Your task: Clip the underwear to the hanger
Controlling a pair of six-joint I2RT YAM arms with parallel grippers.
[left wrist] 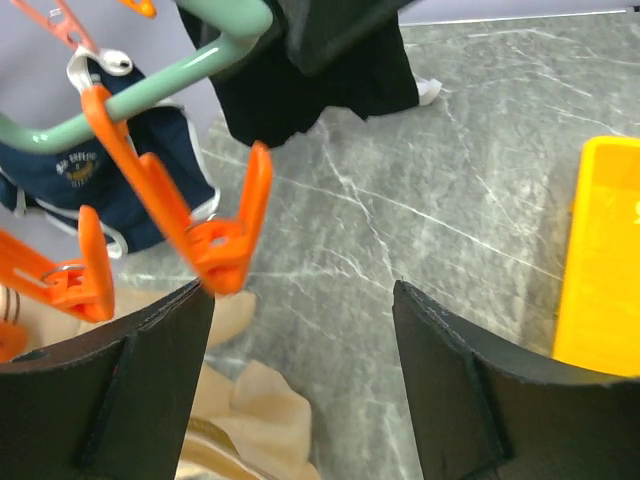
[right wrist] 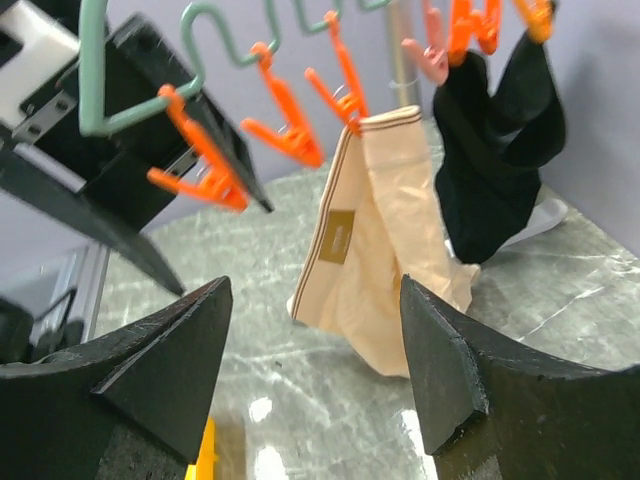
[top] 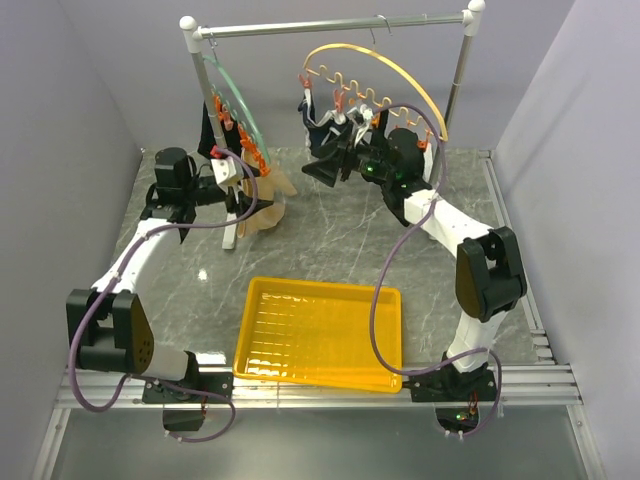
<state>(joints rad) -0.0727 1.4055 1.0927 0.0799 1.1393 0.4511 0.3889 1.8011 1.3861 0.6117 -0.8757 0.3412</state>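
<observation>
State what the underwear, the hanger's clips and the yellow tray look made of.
Underwear: soft beige cloth, matte, probably a knit; it hangs in loose folds.
Clips: orange plastic by the look, smooth and moulded.
Yellow tray: likely plastic, slightly glossy, with a ribbed floor.

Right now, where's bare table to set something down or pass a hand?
Bare marble lies between the yellow tray and the hanging underwear, and left of the tray. Crowded under the rail: green hanger, yellow hanger, dark garments.
</observation>
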